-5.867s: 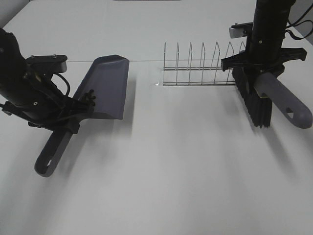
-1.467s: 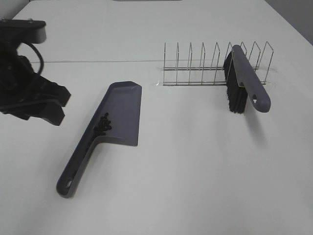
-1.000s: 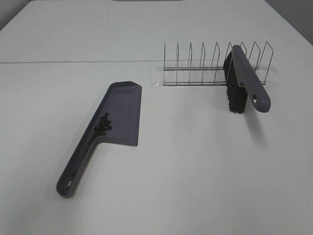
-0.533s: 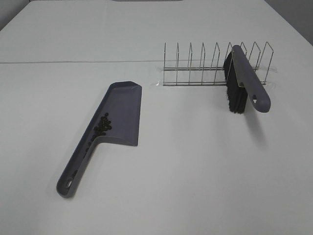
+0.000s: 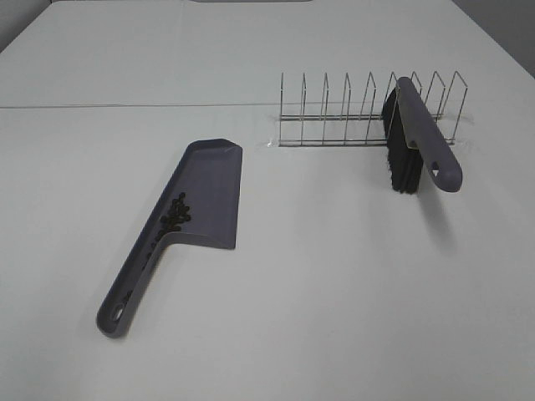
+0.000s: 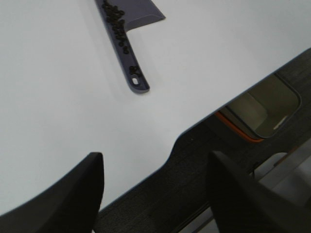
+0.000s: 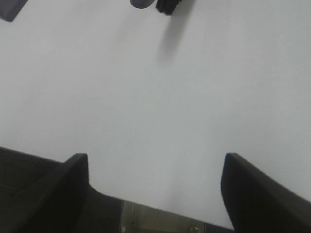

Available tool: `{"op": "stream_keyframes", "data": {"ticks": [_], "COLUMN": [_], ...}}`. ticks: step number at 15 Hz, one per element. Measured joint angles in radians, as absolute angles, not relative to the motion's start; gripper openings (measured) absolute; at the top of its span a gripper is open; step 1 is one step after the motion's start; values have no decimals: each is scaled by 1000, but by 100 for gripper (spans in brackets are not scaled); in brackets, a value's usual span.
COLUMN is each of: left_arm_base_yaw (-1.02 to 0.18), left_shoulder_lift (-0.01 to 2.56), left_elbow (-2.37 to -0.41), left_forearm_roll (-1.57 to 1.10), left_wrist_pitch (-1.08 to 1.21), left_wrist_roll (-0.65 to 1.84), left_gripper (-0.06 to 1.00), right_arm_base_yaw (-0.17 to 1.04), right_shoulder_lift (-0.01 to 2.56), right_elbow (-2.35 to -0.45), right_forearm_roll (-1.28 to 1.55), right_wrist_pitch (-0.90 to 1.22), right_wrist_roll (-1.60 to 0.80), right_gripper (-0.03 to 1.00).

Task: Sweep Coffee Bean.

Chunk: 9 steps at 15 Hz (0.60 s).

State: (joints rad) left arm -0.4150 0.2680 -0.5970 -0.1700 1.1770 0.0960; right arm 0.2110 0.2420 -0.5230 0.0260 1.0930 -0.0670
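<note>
The coffee bean (image 5: 175,214) cluster lies in a grey dustpan (image 5: 214,185) flat on the white table, at the end nearest its handle. In the left wrist view, coffee beans (image 6: 116,19) also trail down the dustpan handle (image 6: 130,62). A grey brush (image 5: 425,140) with black bristles leans against the wire rack (image 5: 351,113). Neither arm shows in the exterior high view. My left gripper (image 6: 155,194) is open and empty above the table's near edge. My right gripper (image 7: 155,194) is open and empty too, with the brush bristles (image 7: 169,5) far ahead of it.
The white table (image 5: 334,292) spreads around the dustpan and rack. In the left wrist view, a dark frame (image 6: 204,155) and an opening with an orange rim (image 6: 262,111) lie beyond the table edge.
Both arms have let go of the dustpan and brush and drawn back out of the exterior high view. Over the last second both grippers have opened and risen.
</note>
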Motion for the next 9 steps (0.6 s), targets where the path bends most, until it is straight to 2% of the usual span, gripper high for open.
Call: {"op": "stream_keyframes", "data": {"ticks": [4,9], "left_arm_base_yaw": [-415,-415], "left_shoulder_lift": [267,267], "left_elbow": [-513,-506], "left_forearm_roll": [-270,-273], "left_wrist_pitch": [1077,1061], "left_wrist_roll": [200,245], "left_gripper": [59,59], "right_arm_base_yaw": [211,211], "right_shoulder_lift": [232,232], "right_elbow": [-510,-509], "right_forearm_roll": [46,46], "right_wrist_pitch": [1071,1071], "right_wrist_roll": [-84,-85], "right_gripper": [72,72]}}
